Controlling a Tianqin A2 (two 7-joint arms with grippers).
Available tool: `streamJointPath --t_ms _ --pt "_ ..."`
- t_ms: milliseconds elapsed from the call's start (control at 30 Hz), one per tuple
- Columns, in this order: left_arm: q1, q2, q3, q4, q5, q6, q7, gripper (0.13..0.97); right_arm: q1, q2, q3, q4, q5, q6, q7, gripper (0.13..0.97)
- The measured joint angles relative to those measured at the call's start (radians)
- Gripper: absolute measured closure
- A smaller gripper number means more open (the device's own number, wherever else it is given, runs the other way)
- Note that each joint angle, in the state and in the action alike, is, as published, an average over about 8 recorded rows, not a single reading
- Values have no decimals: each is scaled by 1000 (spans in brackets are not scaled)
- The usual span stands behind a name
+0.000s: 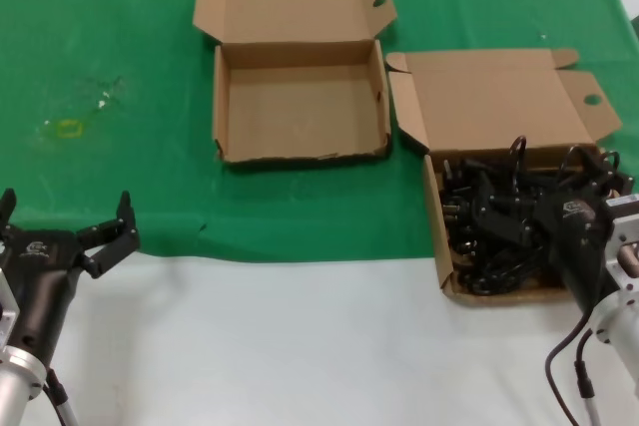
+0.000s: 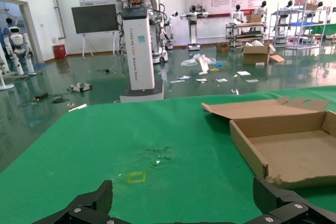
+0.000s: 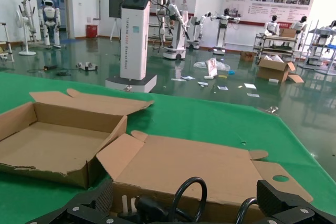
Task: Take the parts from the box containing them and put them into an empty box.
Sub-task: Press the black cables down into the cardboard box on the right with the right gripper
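A: Cords [image 1: 499, 221]?
B: Heaped in right box [image 1: 489, 97], beside empty box [image 1: 300, 107].
A: Claws?
B: Right claw [image 1: 559, 209] spread wide over cords. Left claw [image 1: 65, 221] apart, parked at desk [image 1: 300, 336] edge.

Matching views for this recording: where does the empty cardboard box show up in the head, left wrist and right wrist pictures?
Head view: the empty box sits upper centre on the green cloth, lid open away from the robot.
Left wrist view: at the right edge, beyond the open left claw.
Right wrist view: at the left, beside the full box.
Shared landmark: the green cloth.
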Motion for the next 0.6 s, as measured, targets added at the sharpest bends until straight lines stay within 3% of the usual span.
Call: streamJointPath --t_ms 300,433,600 --pt "0 0 0 0 0 0 0 240 4 16 -19 -1 13 17 8 129" --pt "0 0 0 0 0 0 0 240 10 43 -52 -1 34 44 18 129" --pt "0 0 0 0 0 0 0 341 15 82 -95 6 59 69 17 129"
